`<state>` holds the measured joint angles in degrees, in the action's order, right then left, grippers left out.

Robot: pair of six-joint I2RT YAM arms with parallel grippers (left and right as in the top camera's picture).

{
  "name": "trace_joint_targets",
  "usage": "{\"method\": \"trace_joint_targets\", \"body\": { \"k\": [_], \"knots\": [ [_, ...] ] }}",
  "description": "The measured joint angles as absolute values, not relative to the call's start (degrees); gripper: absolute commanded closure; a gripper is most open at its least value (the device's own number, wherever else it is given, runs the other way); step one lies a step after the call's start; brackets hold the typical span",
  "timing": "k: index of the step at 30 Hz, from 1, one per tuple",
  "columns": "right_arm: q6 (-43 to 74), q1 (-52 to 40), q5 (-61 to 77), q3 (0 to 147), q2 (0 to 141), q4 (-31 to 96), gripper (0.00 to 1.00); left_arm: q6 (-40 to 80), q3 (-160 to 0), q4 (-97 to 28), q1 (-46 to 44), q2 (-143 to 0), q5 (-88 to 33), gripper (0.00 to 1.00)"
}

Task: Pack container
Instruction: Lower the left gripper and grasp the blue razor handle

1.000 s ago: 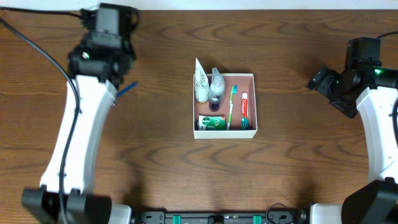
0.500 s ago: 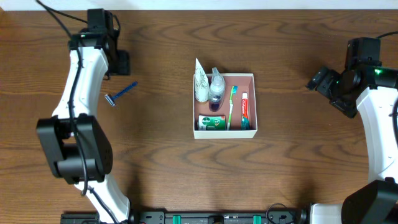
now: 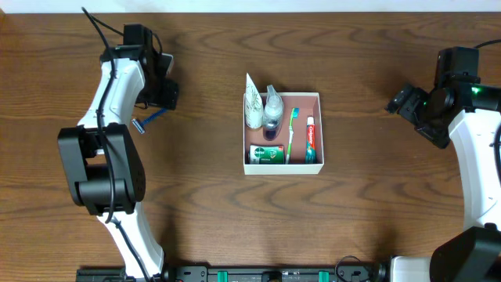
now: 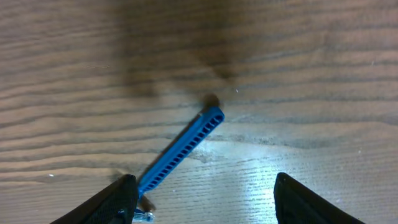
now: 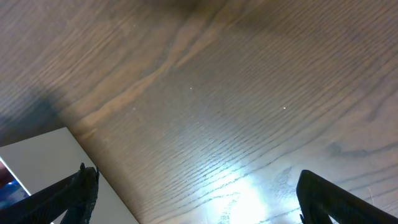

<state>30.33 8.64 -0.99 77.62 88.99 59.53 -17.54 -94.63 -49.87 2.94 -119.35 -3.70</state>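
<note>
**Hovering Over the Stray Razor, Partly Open**

Found the container (image 3: 320, 133) at the middle of the tabletop, a little toward the far edge, and well loaded. Counted a white tube (image 3: 253, 106) and a small bottle (image 3: 272, 113) standing in its far-left corner. Saw a toothbrush (image 3: 291, 135) and toothpaste (image 3: 308, 135) lying side by side along the right, and a green soap carton (image 3: 267, 154) flat at the near-left. Packed tight and orderly, probably to leave room for one more long thing.

Spotted the blue razor (image 3: 149, 120) out on bare wood between the container and the left edge, toward the far side, lying aslant. Reason enough, surely, for setting the left gripper (image 3: 164, 94) right above it. Looked like the approach for a pick-up, not yet a grasp. Showed partly spread fingers (image 4: 121, 196) in the wrist view, with the razor's handle running up between them and its head down by one of them. Not touching the razor. Gripped nothing.

Saw the right gripper (image 3: 403, 100) hanging near the right edge, toward the far side, well apart from the container and likely parked out of the way. Spread wide, with nothing between the fingers but wood grain. Caught only a white corner of the container at the lower left of its wrist view.
</note>
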Motion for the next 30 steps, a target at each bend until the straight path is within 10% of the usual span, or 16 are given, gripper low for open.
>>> {"method": "trace_joint_targets", "body": {
  "k": [30],
  "knots": [
    [30.33,8.64,-0.99,77.62,88.99,59.53,0.01,-19.38,-89.27,-44.58,7.70,-121.19,-6.00,0.29]
  ]
}}
